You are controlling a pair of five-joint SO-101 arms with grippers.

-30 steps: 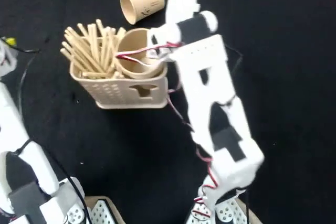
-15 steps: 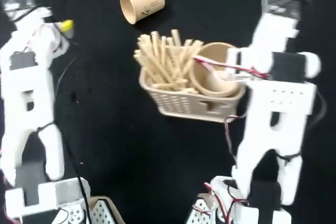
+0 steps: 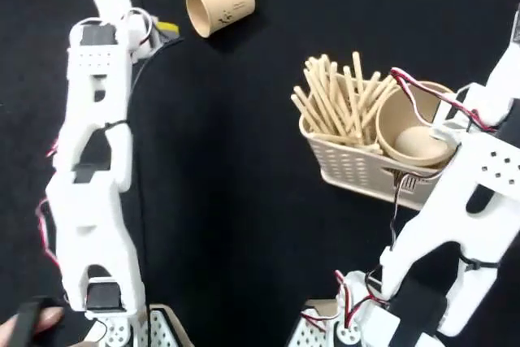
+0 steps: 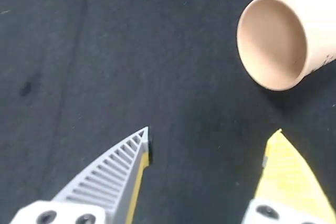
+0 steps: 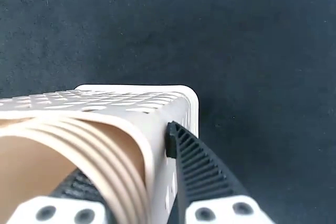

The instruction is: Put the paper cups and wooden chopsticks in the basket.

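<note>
Jaws of the right gripper are clamping the basket wall, stacked paper cups and chopsticks sitting inside it. Beyond, the outstretched left gripper is gaping wide, a tipped cup lying ahead of its jaws, print unreadable.

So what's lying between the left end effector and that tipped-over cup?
Nothing, just bare black table. The left wrist view shows it running from the open end effector to the cup.
</note>
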